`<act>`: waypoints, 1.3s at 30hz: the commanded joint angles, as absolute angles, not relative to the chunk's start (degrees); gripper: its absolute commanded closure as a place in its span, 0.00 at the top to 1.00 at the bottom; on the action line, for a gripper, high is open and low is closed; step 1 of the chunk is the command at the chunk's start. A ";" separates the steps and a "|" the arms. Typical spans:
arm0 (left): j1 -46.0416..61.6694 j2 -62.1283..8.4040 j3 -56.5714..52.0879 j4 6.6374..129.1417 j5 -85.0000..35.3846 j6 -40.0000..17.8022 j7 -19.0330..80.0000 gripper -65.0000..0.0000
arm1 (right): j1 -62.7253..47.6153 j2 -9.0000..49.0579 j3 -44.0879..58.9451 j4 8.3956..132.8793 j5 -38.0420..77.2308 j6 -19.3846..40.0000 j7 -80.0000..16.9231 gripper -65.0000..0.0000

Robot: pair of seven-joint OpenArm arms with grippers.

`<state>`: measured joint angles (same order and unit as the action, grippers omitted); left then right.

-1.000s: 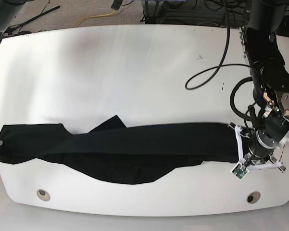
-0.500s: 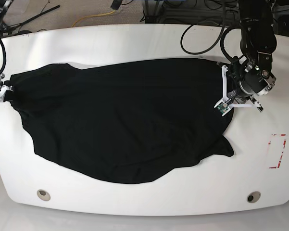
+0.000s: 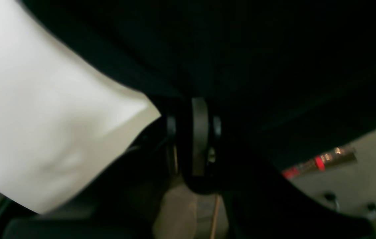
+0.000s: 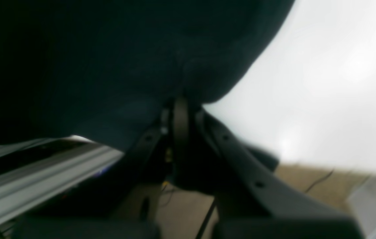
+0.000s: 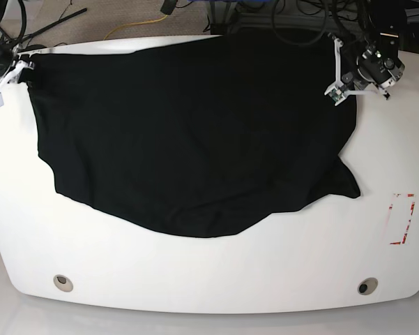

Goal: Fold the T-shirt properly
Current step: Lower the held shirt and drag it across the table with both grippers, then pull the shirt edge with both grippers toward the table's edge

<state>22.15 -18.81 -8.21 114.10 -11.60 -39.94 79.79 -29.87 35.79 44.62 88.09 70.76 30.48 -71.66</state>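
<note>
Large plain black soft-fabric T-shirt (image 5: pixel 188 132): spread across the far half of the white oval table (image 5: pixel 209 279); no print or writing visible. Left gripper (image 5: pixel 350 78) and right gripper (image 5: pixel 17 68): 2 units, each clamped on a far shirt corner. Red-bordered rectangular table marker (image 5: pixel 402 218): unreadable.

One T-shirt (image 5: pixel 188 132), two hands

We see the base view bright and evenly lit, with soft glare across the glossy white oval table (image 5: pixel 195 279). The large black soft-fabric T-shirt (image 5: pixel 188 125) reads as a flat dark mass with almost no fold detail. Both wrist views are dim, blurred and out of focus; their white table patches are washed out.
</note>
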 commanded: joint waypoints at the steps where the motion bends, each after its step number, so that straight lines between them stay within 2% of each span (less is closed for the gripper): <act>1: 23.78 -19.30 -9.63 115.12 -10.95 -40.00 80.00 0.05 | -32.66 33.63 46.37 91.47 71.34 30.73 -70.99 0.00; 8: 22.11 -15.52 -19.30 115.03 -11.12 -40.00 80.00 0.05 | -33.10 29.14 47.25 95.87 71.25 30.73 -70.90 0.00; 11: 18.33 -14.81 -20.18 114.95 -10.95 -40.00 77.93 0.05 | -28.62 27.82 46.90 95.87 70.46 30.73 -70.90 0.00; 20: 2.33 -10.15 -20.00 114.86 -10.86 -40.00 77.23 0.05 | -10.86 23.34 46.81 95.87 57.98 30.81 -69.49 0.00; 28: -7.08 -8.66 -19.91 113.80 -10.77 -40.00 77.05 0.05 | 0.40 22.11 45.76 95.87 49.01 30.64 -60.88 0.00; 35: -11.30 -8.66 -19.82 113.10 -10.68 -40.00 65.80 0.05 | 7.60 22.55 38.29 95.78 37.85 30.64 -49.01 0.00; 39: -17.36 -8.84 -19.82 110.55 -10.68 -40.00 65.36 0.05 | 13.49 23.34 34.33 95.78 32.31 30.73 -47.60 0.00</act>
<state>-11.68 -8.12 -19.75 111.59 -10.20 -39.94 67.29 8.27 21.43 35.53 94.70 34.09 30.20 -50.26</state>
